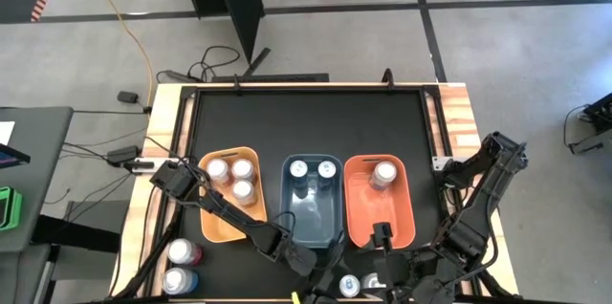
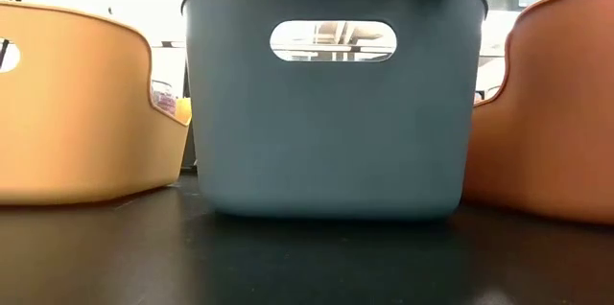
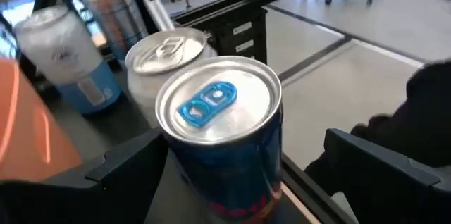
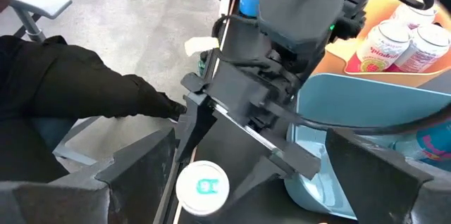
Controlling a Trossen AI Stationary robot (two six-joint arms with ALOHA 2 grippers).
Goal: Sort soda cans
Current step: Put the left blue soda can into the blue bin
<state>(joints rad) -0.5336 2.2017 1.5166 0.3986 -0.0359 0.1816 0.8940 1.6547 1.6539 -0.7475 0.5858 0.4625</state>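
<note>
A: Three bins are seen in a row on the black table (image 1: 306, 122): an orange bin (image 1: 212, 228) holding three cans with pale bodies (image 1: 231, 178), a blue bin (image 1: 313, 210) holding two silver-topped cans (image 1: 313, 169), and a red-orange bin (image 1: 379, 210) holding one can (image 1: 384, 174). Where is the left gripper placed?

B: The left gripper (image 3: 232, 175) is found at the table's near edge, in front of the blue bin. Its fingers (image 3: 134, 160) are spread wide, and a blue can with a blue pull tab (image 3: 217, 108) stands upright between them. Contact between fingers and can cannot be told. A silver can (image 3: 169, 49) is seen just behind it, touching or nearly so.

A: And the right gripper?

B: The right gripper (image 4: 239, 175) is held high at the near edge too, in front of the red-orange bin, with its fingers parted. A can top with a blue tab (image 4: 202, 187) is seen between them, lower down, and nothing is gripped.

A: Are other cans left out?

B: Two more cans (image 1: 182, 266) stand on the table's near left corner, beside the orange bin. From the low view only the three bin walls are shown.
</note>
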